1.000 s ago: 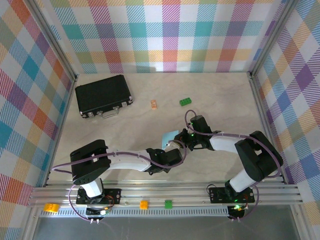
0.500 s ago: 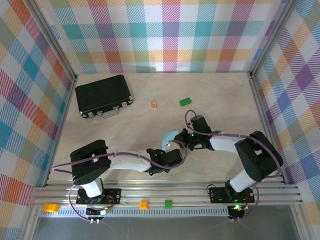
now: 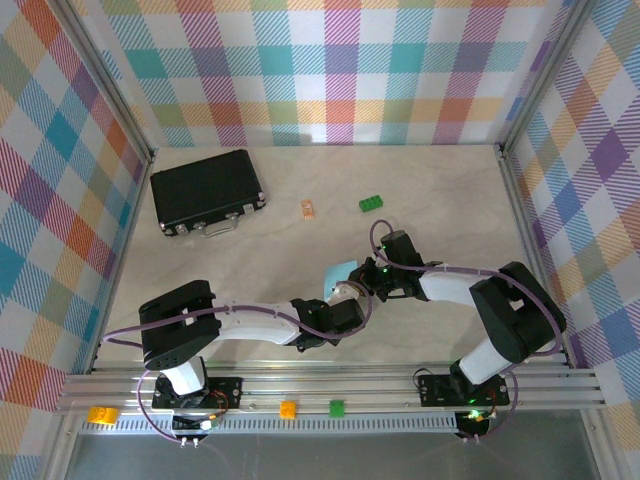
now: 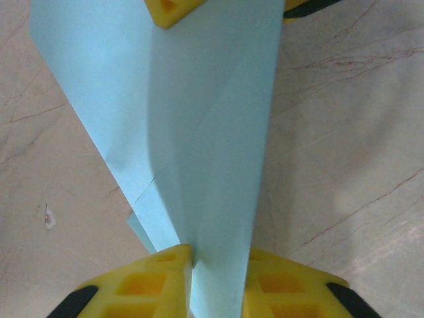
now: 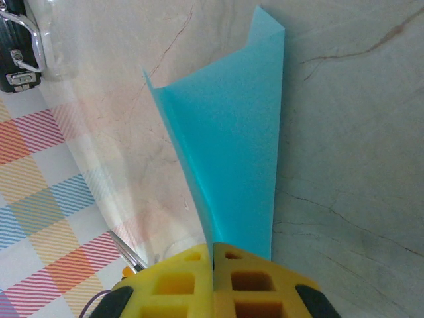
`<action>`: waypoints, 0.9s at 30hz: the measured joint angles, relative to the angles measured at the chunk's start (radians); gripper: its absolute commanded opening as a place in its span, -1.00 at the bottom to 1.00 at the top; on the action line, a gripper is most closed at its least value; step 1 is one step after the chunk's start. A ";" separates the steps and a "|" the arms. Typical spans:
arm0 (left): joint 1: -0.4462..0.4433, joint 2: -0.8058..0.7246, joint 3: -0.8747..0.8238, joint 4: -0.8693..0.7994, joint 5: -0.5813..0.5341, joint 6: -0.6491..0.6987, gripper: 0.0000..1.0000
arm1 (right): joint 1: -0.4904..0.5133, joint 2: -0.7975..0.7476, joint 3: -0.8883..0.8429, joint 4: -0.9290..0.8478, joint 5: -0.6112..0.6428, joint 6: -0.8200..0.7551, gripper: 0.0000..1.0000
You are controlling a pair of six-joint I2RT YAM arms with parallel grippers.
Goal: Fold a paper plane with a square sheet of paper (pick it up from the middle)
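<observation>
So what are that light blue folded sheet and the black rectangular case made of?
The light blue folded sheet looks like thin matte paper: it holds sharp creases. The black rectangular case seems hard-shelled, plastic or metal, with a shiny metal handle; which shell material, I cannot tell.

Both arms reach inward and meet at the centre. The left gripper (image 3: 343, 289) and right gripper (image 3: 365, 279) nearly touch, the right clamped on the paper (image 4: 199, 99), the left part open around it.
</observation>
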 measured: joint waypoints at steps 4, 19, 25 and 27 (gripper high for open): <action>0.000 -0.015 0.000 0.008 0.004 0.000 -0.52 | 0.000 0.000 0.000 -0.004 0.000 0.000 -0.97; 0.000 -0.019 -0.002 0.023 0.004 -0.013 -0.55 | 0.000 -0.001 0.000 -0.004 0.000 0.000 -0.95; 0.000 -0.019 -0.002 0.023 0.000 -0.015 -0.42 | 0.000 -0.005 0.000 -0.004 0.000 0.000 -0.95; 0.000 -0.018 -0.002 0.023 0.000 -0.015 -0.43 | 0.000 -0.006 0.000 -0.005 0.000 0.000 -0.96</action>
